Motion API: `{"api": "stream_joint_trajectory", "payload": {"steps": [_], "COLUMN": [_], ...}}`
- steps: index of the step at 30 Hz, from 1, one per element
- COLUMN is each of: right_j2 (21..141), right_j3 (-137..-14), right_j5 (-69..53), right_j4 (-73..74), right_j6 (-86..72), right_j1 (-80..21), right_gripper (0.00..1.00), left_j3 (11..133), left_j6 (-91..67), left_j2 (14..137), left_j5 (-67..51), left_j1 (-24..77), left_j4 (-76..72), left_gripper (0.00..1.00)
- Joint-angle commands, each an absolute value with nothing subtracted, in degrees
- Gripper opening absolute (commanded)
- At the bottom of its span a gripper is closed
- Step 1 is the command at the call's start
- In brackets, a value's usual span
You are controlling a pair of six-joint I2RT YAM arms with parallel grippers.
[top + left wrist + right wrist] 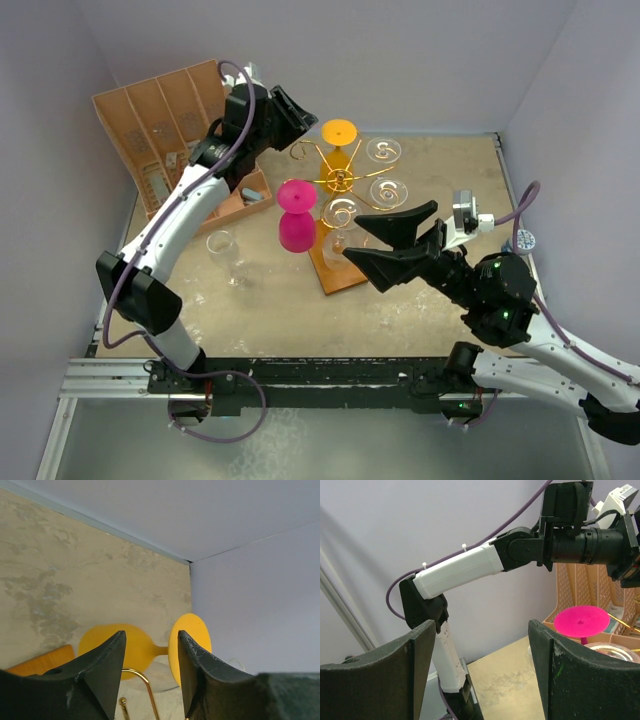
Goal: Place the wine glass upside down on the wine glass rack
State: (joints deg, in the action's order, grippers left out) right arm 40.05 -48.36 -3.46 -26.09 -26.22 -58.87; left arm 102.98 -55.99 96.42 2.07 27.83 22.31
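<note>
The gold wire wine glass rack [340,180] stands on its brown wooden base [337,277] mid-table. An orange wine glass [338,133] hangs upside down at its far side, a pink one [296,215] at its left, and several clear ones [388,191] on the other arms. One clear wine glass [226,252] stands upright on the table, left of the rack. My left gripper [305,125] is open and empty just left of the orange glass [115,647]; a gold arm [142,680] shows between its fingers. My right gripper [350,236] is open and empty over the rack's near end.
A tan compartmented organiser box [165,125] sits at the back left under my left arm [465,570]. The pink glass's foot [581,621] shows just above the right-hand finger in my right wrist view. Grey walls close in the table on three sides.
</note>
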Motion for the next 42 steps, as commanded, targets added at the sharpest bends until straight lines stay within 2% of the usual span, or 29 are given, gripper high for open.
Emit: {"api": "stream_joint_trajectory", "payload": {"steps": [1, 5, 9, 14, 19, 34, 42], "right_j2": [39.77, 39.65, 39.44, 39.28, 39.78, 39.99, 39.04], "right_j3": [-49.3, -49.24, -49.71, -49.89, -50.25, -50.04, -49.66], "right_j5": [-1.76, -1.46, -0.91, -0.48, -0.44, 0.05, 0.53], "right_j4": [-27.82, -27.54, -26.22, -25.33, -24.94, -24.4, -24.18], "right_j6": [-27.16, -27.32, -27.3, -27.01, -26.81, -27.39, -27.75], "right_j1": [-59.06, -59.06, -59.06, -59.06, -59.06, -59.06, -59.06], "right_gripper": [0.76, 0.76, 0.76, 0.76, 0.76, 0.75, 0.75], "left_j3": [106.51, 105.17, 97.21, 85.54, 78.83, 69.84, 67.73], "left_j6": [-48.62, -42.86, -36.75, -34.02, -33.1, -35.07, -36.7], "left_j2": [91.88, 87.67, 79.35, 69.96, 64.8, 67.64, 69.35], "left_j5": [5.55, 10.69, 16.58, 19.62, 18.81, 17.1, 17.77], "left_j1": [25.98, 25.05, 24.97, 24.99, 25.0, 25.04, 25.03], "left_j4": [26.91, 32.16, 35.79, 42.48, 49.83, 51.07, 52.4], "left_gripper": [0.45, 0.49, 0.53, 0.54, 0.54, 0.37, 0.37]}}
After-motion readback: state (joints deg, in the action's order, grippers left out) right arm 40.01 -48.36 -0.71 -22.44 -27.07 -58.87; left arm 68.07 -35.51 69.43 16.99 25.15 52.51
